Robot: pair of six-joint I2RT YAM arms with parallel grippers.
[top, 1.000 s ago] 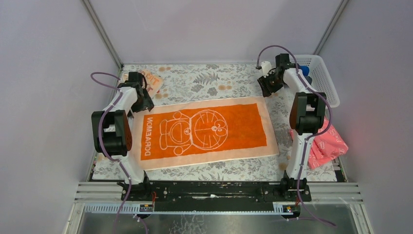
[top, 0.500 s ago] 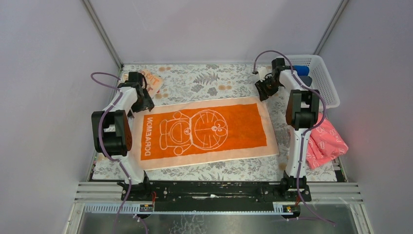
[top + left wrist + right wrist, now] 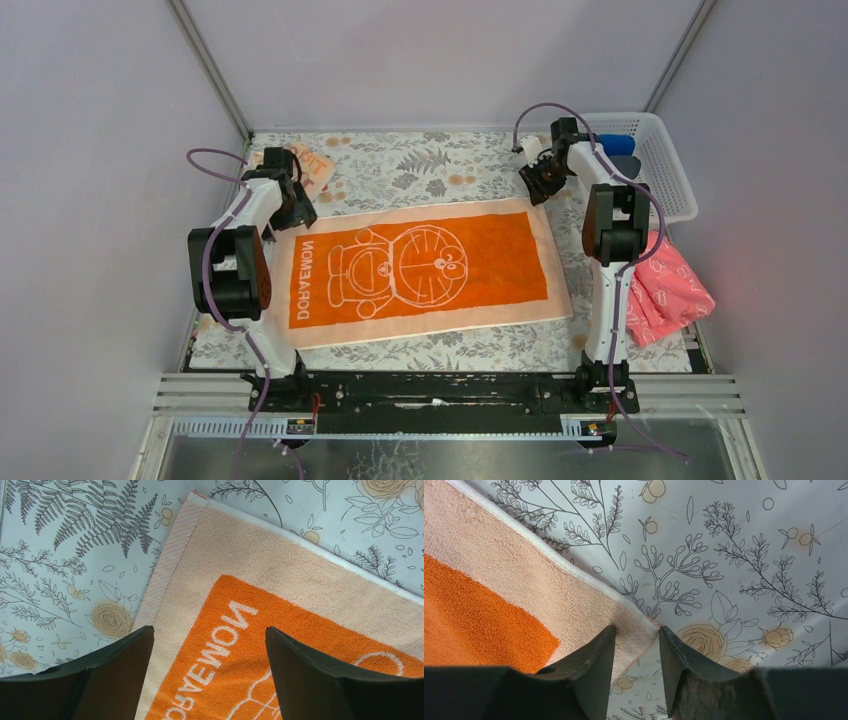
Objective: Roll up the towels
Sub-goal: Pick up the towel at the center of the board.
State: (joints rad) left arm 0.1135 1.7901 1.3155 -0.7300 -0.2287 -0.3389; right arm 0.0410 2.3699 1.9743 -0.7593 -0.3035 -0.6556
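**Ana:** Where is the orange terry towel with the cream border and white cartoon print (image 3: 425, 268)?

**Ben:** It lies spread flat in the middle of the floral-printed table cover (image 3: 440, 160), long side running left to right, lettering at its left end.

**Ana:** And the other one?

**Ben:** The pale peach towel with orange lettering (image 3: 308, 163) sits just beyond the orange towel's far-left corner, partly hidden by the left arm.

**Ana:** The grippers?

**Ben:** The left gripper (image 3: 209, 630) hangs over that far-left corner, fingers spread wide and holding nothing. The right gripper (image 3: 637, 630) is at the far-right corner, with a narrow gap between its fingers. The corner's tip lies in that gap, one finger overlapping the cream border, and nothing is pinched.

**Ana:** Anything else?

**Ben:** A white slatted plastic basket (image 3: 665, 170) stands beyond the orange towel's far-right corner, holding a blue roll (image 3: 618, 141) and a dark grey roll (image 3: 624, 165). A crumpled pink cloth with white outlines (image 3: 668, 295) lies off the towel's right end.
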